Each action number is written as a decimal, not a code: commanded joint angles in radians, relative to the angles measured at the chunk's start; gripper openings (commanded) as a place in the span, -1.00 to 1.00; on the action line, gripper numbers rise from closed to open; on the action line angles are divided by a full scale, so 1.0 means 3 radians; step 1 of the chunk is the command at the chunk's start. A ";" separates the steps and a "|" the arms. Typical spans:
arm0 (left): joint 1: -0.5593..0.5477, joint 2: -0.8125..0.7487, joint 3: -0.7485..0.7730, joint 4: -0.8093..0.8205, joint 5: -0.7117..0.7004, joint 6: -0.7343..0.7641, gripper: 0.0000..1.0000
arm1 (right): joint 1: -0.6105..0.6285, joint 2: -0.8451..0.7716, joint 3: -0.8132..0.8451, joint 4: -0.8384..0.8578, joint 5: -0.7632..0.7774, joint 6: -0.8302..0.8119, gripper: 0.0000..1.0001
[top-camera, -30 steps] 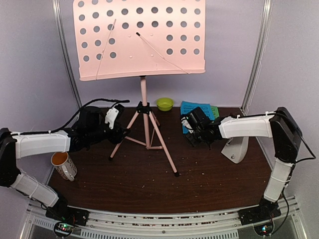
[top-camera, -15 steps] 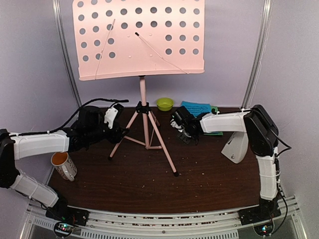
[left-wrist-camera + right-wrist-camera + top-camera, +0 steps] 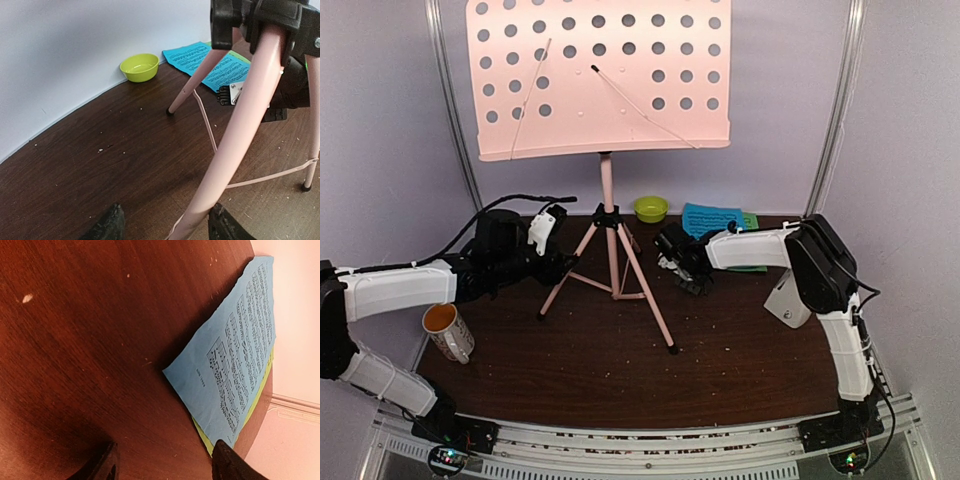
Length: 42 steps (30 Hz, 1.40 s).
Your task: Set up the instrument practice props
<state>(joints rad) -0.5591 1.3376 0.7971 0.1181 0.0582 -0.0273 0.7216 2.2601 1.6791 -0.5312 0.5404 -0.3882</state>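
Observation:
The pink music stand (image 3: 600, 80) is upright on its tripod at the table's middle back. My left gripper (image 3: 560, 268) is open around the stand's front-left leg (image 3: 245, 130), which rests against the right fingertip (image 3: 225, 227); the left gripper (image 3: 167, 227) leaves a wide gap on the other side. The blue sheet (image 3: 710, 215) lies flat on the green sheet (image 3: 751, 220) at the back right. My right gripper (image 3: 688, 278) hovers open over bare wood just left of them, its jaws (image 3: 165, 462) holding nothing beside the blue sheet (image 3: 235, 360). The white metronome (image 3: 792, 295) stands at the right.
A lime-green bowl (image 3: 651, 208) sits at the back wall behind the tripod. A white mug (image 3: 445, 330) lies near the left front, under my left arm. Two other tripod legs spread toward the front right (image 3: 660, 320) and the back. Crumbs dot the wood.
My right gripper has come down toward the wood beside the sheets, turning as it went. The left gripper has stayed at the stand's leg.

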 commanded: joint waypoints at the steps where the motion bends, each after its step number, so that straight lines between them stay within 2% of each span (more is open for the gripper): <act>1: 0.0033 -0.0086 0.0150 0.0265 -0.0122 0.0021 0.18 | 0.0016 0.0179 0.0243 -0.0310 0.0076 -0.0146 0.27; 6: 0.0035 -0.0132 0.0148 0.0256 -0.0126 0.0059 0.18 | 0.0088 0.0566 0.0882 -0.0914 0.0271 -0.0202 0.26; 10: 0.0040 -0.0185 0.0121 0.0250 -0.0127 0.0082 0.18 | 0.0098 0.0683 0.1011 -0.0922 0.0584 -0.0251 0.23; 13: 0.0038 -0.0211 0.0100 0.0259 -0.0129 0.0097 0.19 | 0.0088 0.0716 0.1043 -0.0950 0.0561 -0.0330 0.23; 18: 0.0039 -0.0230 0.0098 0.0278 -0.0135 0.0123 0.20 | 0.0085 0.0696 0.0872 -0.0752 0.0772 -0.0535 0.15; 20: 0.0042 -0.0238 0.0109 0.0281 -0.0137 0.0140 0.21 | 0.0073 0.0724 0.0769 -0.0486 0.1014 -0.0661 0.10; 26: 0.0055 -0.0296 0.0110 0.0254 -0.0130 0.0156 0.21 | 0.0064 0.0855 0.0978 -0.0211 0.1053 -0.0901 -0.04; 33: 0.0058 -0.0374 0.0071 0.0264 -0.0158 0.0167 0.22 | 0.0012 0.0828 0.0889 0.0104 0.1015 -0.1097 -0.37; 42: 0.0056 -0.0368 0.0069 0.0251 -0.0171 0.0177 0.22 | -0.0116 0.0799 0.0856 0.0269 0.0961 -0.1093 -0.94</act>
<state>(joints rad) -0.5507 1.2407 0.7971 0.1558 0.0170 0.0109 0.7052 2.4985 1.9476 -0.4850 0.8330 -0.7174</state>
